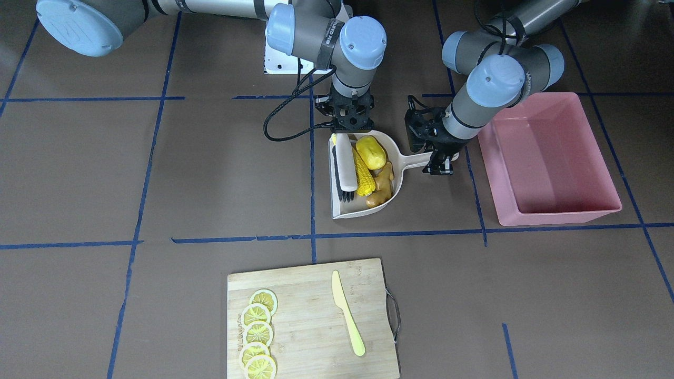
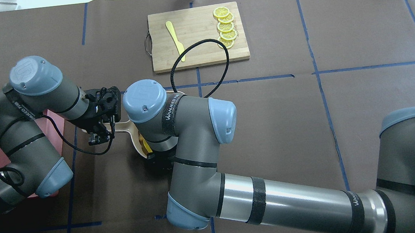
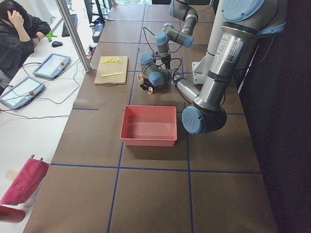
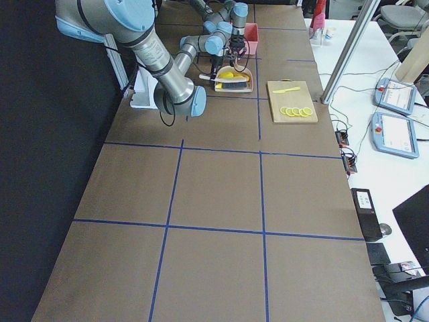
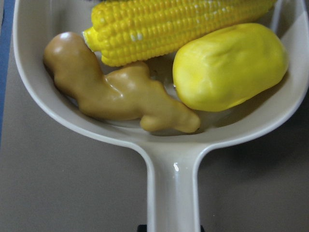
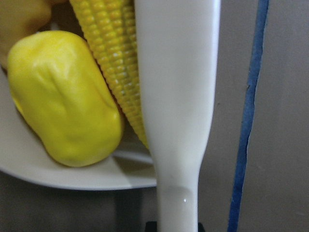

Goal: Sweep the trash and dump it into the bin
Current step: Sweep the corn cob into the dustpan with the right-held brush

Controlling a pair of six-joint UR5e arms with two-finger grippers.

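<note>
Nearest the left gripper (image 1: 441, 162), which is clamped on the dustpan (image 5: 173, 193) handle, lies the ginger root (image 5: 116, 92). Beyond it, the yellow fruit (image 5: 229, 67) and corn cob (image 5: 178, 24) share the pan. The right gripper (image 1: 349, 129) pinches the brush (image 1: 345, 166) alongside the corn. The pink bin (image 1: 558, 215) stands just beside the left gripper.

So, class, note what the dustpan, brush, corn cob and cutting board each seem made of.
Dustpan: smooth glossy beige plastic, with highlights on its handle. Brush: similar glossy plastic handle. Corn cob: likely moulded plastic or rubber, uniform shiny kernels. Cutting board: matte wood, perhaps bamboo, pale streaked grain.
</note>
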